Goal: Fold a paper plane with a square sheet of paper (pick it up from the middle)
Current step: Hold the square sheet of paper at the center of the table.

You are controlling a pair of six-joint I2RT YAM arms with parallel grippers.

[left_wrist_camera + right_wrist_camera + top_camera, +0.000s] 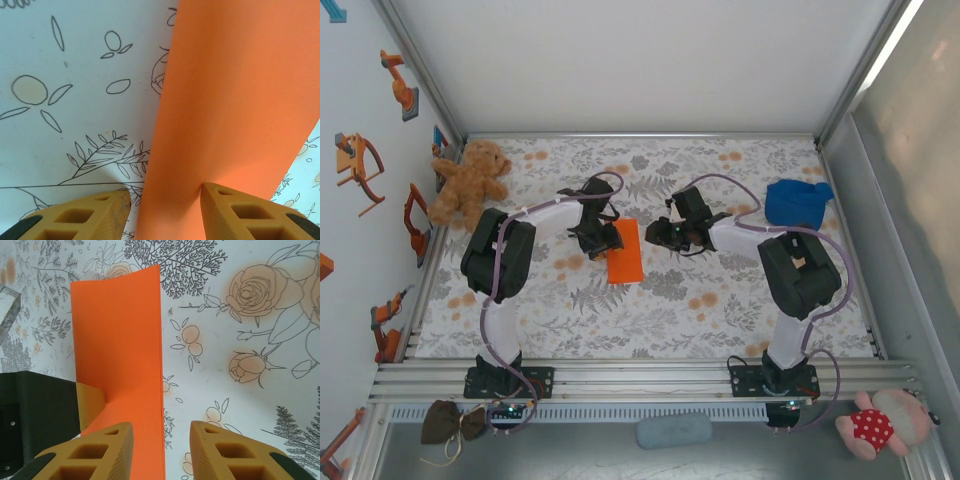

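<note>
The square sheet of paper (625,250) is bright orange and lies mid-table as a long narrow rectangle, apparently folded in half, not a pointed paper plane. My left gripper (605,240) is at its left side. In the left wrist view the paper (235,100) runs up between the jaws of the open gripper (165,190); the right fingertip (220,200) touches it and the left one stands clear. My right gripper (655,235) is at the sheet's right side. In the right wrist view it is open (161,425), straddling the right edge of the paper (117,340).
A teddy bear (470,180) sits at the back left and a blue cloth lump (798,200) at the back right. The floral table cover (720,300) is walled on three sides. A pink toy (880,425) and a brown pouch (450,420) lie outside the front rail.
</note>
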